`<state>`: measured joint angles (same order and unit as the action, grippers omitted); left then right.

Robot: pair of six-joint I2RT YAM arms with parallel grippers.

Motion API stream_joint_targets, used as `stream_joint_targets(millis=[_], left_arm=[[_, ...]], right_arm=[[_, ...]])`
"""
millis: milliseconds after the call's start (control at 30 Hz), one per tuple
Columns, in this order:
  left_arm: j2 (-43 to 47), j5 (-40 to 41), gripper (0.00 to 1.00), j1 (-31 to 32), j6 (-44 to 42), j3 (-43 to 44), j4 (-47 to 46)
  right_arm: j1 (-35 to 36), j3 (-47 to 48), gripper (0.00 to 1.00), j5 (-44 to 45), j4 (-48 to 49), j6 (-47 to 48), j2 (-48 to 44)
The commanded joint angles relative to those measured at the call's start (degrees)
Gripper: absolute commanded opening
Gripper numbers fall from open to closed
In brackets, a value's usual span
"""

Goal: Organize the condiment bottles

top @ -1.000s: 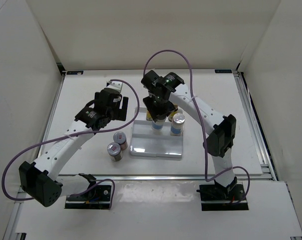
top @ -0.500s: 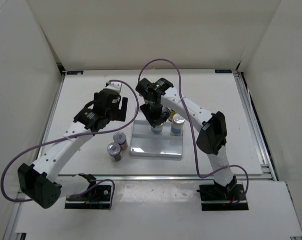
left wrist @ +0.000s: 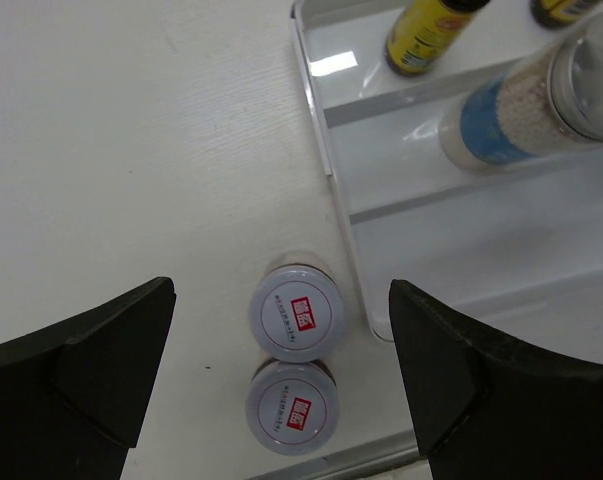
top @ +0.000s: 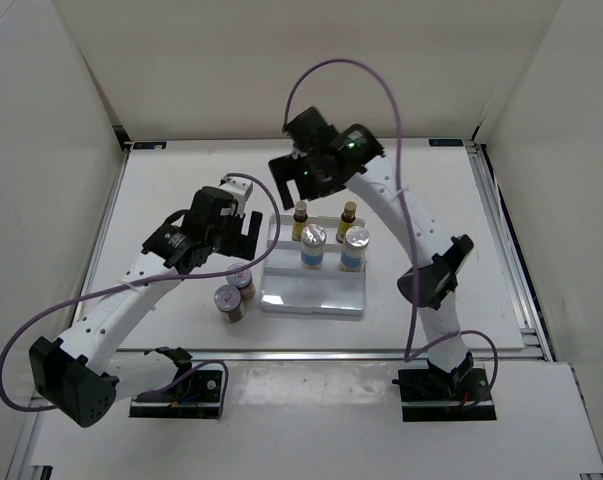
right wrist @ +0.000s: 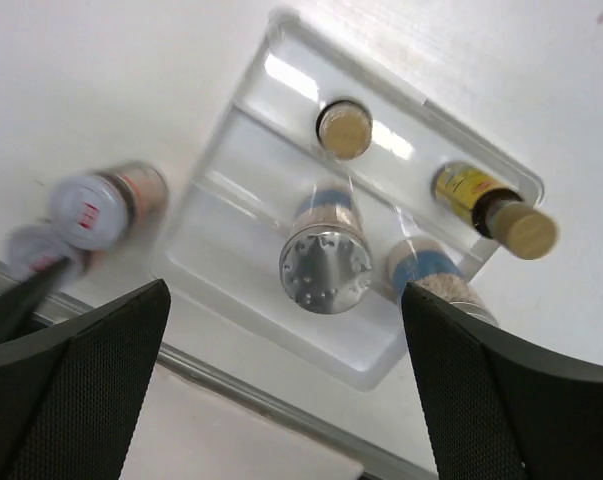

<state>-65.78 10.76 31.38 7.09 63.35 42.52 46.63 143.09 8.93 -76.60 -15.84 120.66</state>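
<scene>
Two slim yellow tan-capped bottles (top: 300, 222) and two clear-blue silver-capped bottles (top: 313, 245) were stood in the white ridged tray (top: 311, 297); two short white-lidded jars (top: 240, 277) were set on the desk (top: 181, 180) just beside it. The left gripper (left wrist: 281, 300) and right gripper (right wrist: 283, 295) were held open, empty

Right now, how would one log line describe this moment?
tray: yellow bottles, blue bottles | table: jars | left jaws: open above jars | right jaws: open

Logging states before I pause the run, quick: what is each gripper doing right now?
Left gripper: open, holding nothing.
Right gripper: open, holding nothing.
</scene>
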Motion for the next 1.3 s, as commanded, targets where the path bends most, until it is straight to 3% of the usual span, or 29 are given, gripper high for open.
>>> stream_joint_targets(millis=[0, 67, 200, 367, 633, 833, 967, 1100, 1233, 1267], left_arm=[[0.5, -6.7, 0.99, 0.6, -0.7, -0.5, 2.4], [0.0, -6.7, 0.99, 0.6, -0.7, -0.5, 3.0], [-1.3, -7.9, 0.99, 0.6, -1.9, -1.0, 3.5], [-6.8, -9.3, 0.99, 0.6, 0.5, -1.0, 8.4], [-5.5, -9.6, 0.99, 0.6, 3.1, -5.2, 8.4], [-7.2, -11.0, 0.99, 0.6, 4.0, -6.8, 4.0], [-9.3, -7.1, 0.98, 1.3, 4.5, -6.8, 3.4], [-10.5, -5.7, 0.92, 1.8, 4.5, -6.8, 2.2], [-11.6, -5.0, 0.79, 1.8, 5.0, -6.8, 2.2], [-11.6, -5.0, 0.71, 1.8, 5.0, -6.8, 2.2]], right_arm=[[-5.9, 2.1, 0.99, -5.4, -11.2, -5.8, -8.7], [-9.8, -1.7, 0.99, -10.2, -6.1, -7.7, -12.4], [-13.1, -8.8, 0.99, -11.8, -0.8, -9.6, -20.3], [-13.1, -9.4, 0.99, -11.0, -1.5, -9.0, -21.0], [-13.1, -10.6, 0.99, -11.0, -2.1, -9.0, -21.0], [-13.1, -10.6, 0.99, -11.0, -2.1, -9.0, -21.0], [-14.1, -10.1, 0.99, -11.6, -2.1, -9.0, -21.5], [-14.6, -10.7, 0.99, -11.7, -2.6, -9.0, -22.0], [-15.3, -12.2, 0.99, -11.7, -2.6, -8.5, -23.2], [-15.3, -12.9, 0.99, -11.7, -2.6, -8.5, -23.2]])
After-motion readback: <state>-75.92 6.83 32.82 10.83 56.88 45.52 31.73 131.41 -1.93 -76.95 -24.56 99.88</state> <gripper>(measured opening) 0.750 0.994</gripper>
